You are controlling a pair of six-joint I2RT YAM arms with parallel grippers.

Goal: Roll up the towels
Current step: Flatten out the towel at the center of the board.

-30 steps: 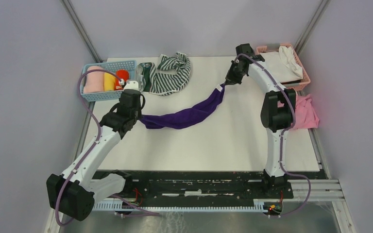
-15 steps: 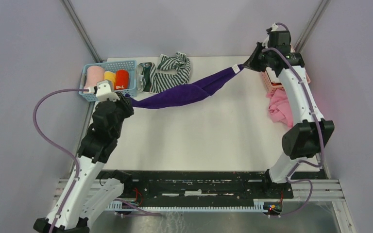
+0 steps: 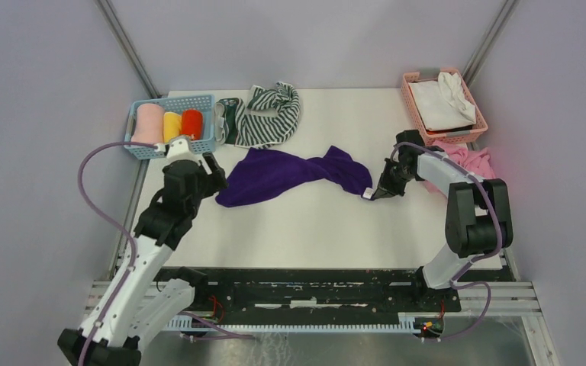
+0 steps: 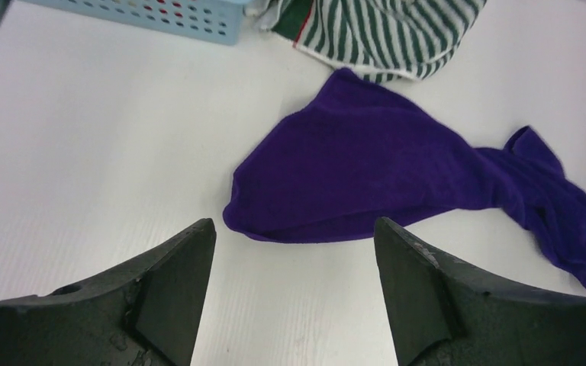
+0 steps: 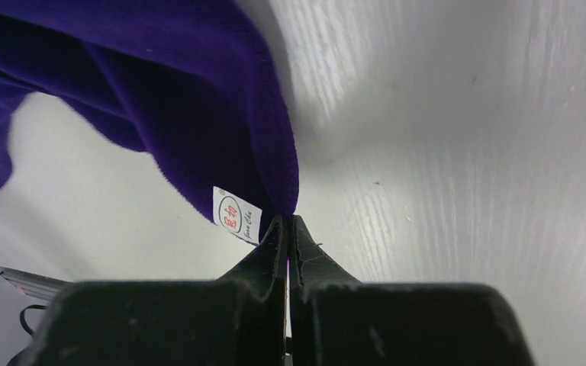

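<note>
The deep-purple towel (image 3: pixel 290 174) lies crumpled flat across the middle of the table, also seen in the left wrist view (image 4: pixel 381 171). My left gripper (image 3: pixel 215 174) is open just off the towel's left end, with only bare table between its fingers (image 4: pixel 175 290). My right gripper (image 3: pixel 372 194) is shut on the towel's right corner, next to a white label (image 5: pixel 236 215), low over the table. The purple cloth (image 5: pixel 160 107) trails away from those closed jaws (image 5: pixel 288 221). The green-and-white striped towel (image 3: pixel 268 114) lies bunched at the back, untouched (image 4: pixel 381 30).
A blue basket (image 3: pixel 139 145) at the back left holds pink, yellow and red rolls. A pink basket (image 3: pixel 479 122) at the back right holds a white cloth (image 3: pixel 442 99). A pink cloth (image 3: pixel 479 164) lies by the right edge, behind my right arm.
The towel was stretched in the air between both grippers. My left gripper opened and let go; the right one swung down and nearer with its corner, and the towel now rests on the table.
</note>
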